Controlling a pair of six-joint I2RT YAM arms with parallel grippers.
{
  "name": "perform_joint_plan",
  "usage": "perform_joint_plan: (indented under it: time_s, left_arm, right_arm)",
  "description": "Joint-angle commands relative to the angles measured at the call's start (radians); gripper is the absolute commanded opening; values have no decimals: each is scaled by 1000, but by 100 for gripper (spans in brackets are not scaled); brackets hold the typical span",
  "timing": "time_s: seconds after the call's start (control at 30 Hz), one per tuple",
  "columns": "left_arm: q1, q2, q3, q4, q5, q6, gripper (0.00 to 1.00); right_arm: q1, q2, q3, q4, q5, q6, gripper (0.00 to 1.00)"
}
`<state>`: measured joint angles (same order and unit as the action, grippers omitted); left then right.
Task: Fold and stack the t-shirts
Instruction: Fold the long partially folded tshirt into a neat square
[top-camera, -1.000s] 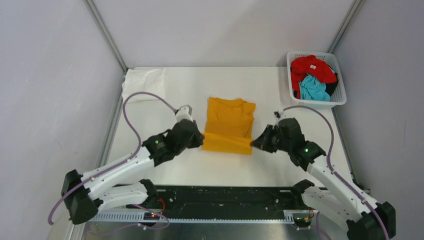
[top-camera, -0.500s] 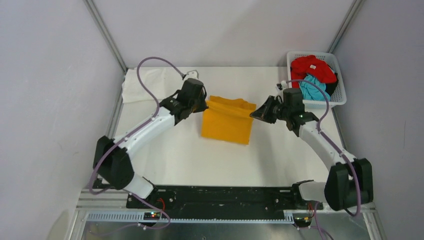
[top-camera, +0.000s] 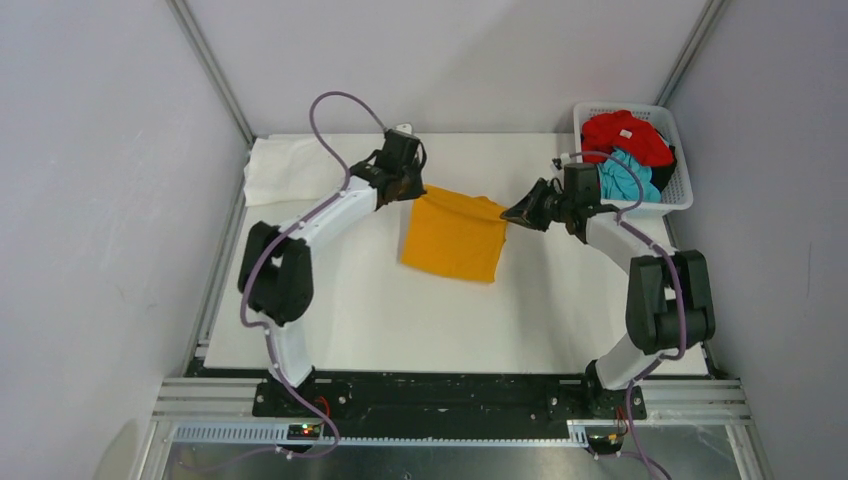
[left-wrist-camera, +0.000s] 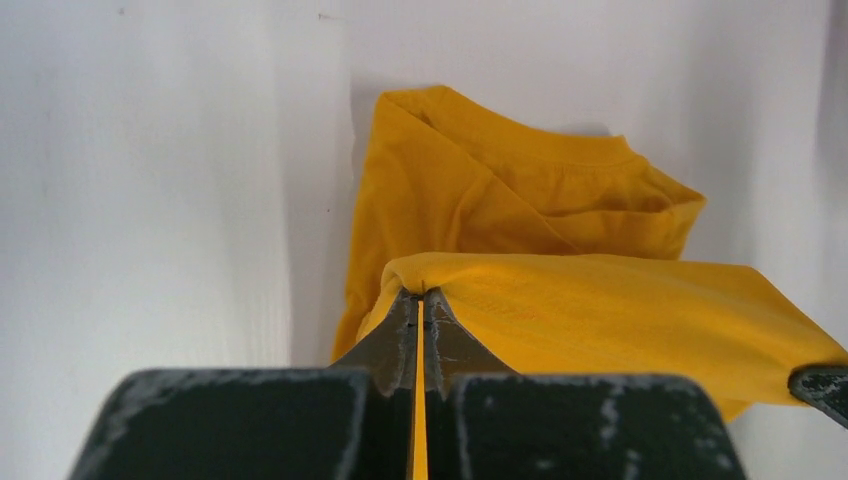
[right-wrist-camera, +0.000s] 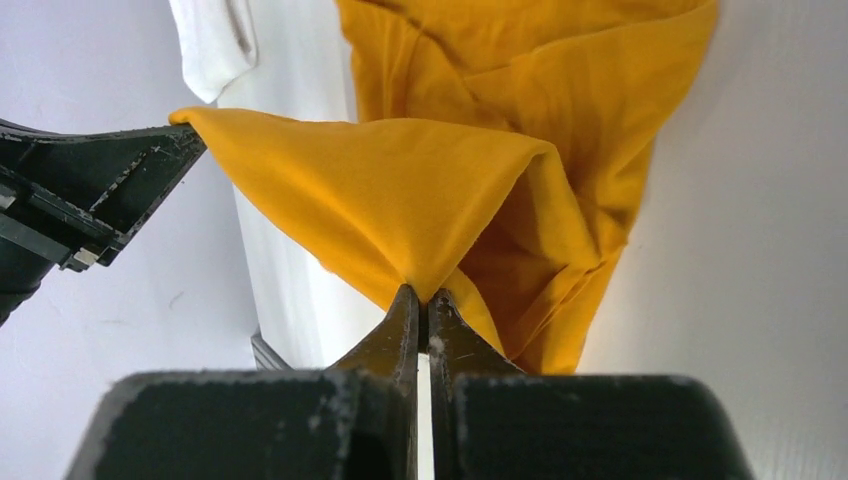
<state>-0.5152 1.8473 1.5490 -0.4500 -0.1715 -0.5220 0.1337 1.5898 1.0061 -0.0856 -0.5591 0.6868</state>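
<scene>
The mustard-orange t-shirt lies partly folded in the middle of the table. My left gripper is shut on its far left corner, and my right gripper is shut on its far right corner. Both hold that folded edge stretched above the table at the far end. In the left wrist view the cloth is pinched in the gripper. In the right wrist view the cloth is pinched in the gripper. A white t-shirt lies at the far left. Red and turquoise t-shirts sit in the basket.
The white lattice basket stands at the far right corner. Metal frame posts and grey walls close in the table on both sides and the back. A black rail runs along the near edge.
Both grippers have carried the near edge of the mustard-orange t-shirt up and away to the far side, folding the shirt over itself. Both arms are now stretched out.
</scene>
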Motion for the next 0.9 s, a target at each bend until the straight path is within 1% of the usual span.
perform_joint_plan:
  time_s: [0.0, 0.17, 0.27, 0.3, 0.37, 0.4, 0.43, 0.47, 0.5, 0.53, 0.57, 0.6, 0.67, 0.77, 0.87]
  left_arm:
    - [28, 106, 120, 7, -34, 56, 0]
    - [38, 214, 213, 5, -34, 47, 0]
    - [49, 285, 274, 3, 1, 36, 0]
    - [52, 299, 286, 2, 9, 33, 2]
    - [59, 332, 320, -5, 33, 24, 18]
    - [62, 350, 343, -10, 53, 27, 39]
    - [63, 361, 353, -17, 69, 29, 51]
    - [64, 363, 372, -18, 76, 30, 73]
    - [64, 362, 380, -19, 87, 30, 80]
    - [64, 358, 394, -18, 92, 32, 93]
    - [64, 348, 402, -19, 106, 35, 96]
    - [64, 343, 404, -19, 114, 35, 99]
    - [63, 324, 405, -18, 150, 35, 99]
    - [60, 305, 401, -18, 286, 28, 100]
    - [50, 308, 403, -16, 360, 19, 100]
  right_arm:
    - [-28, 88, 65, 64, 15, 21, 0]
    - [-48, 173, 100, 91, 52, 42, 0]
    - [-55, 215, 132, 110, 61, 50, 0]
    - [-58, 234, 137, 116, 61, 55, 8]
    - [-62, 257, 157, 126, 55, 58, 16]
    - [-64, 263, 172, 125, 51, 59, 19]
    - [-70, 269, 181, 123, 51, 60, 28]
    - [-73, 265, 192, 124, 52, 59, 33]
    - [-74, 261, 195, 126, 61, 63, 47]
    - [-74, 244, 197, 128, 66, 63, 62]
    - [-74, 235, 198, 126, 71, 59, 72]
    - [-69, 214, 198, 116, 73, 54, 93]
    - [-56, 181, 198, 77, 85, 29, 99]
    - [-33, 145, 185, 44, 66, 15, 99]
    - [0, 121, 161, 125, 6, 38, 99]
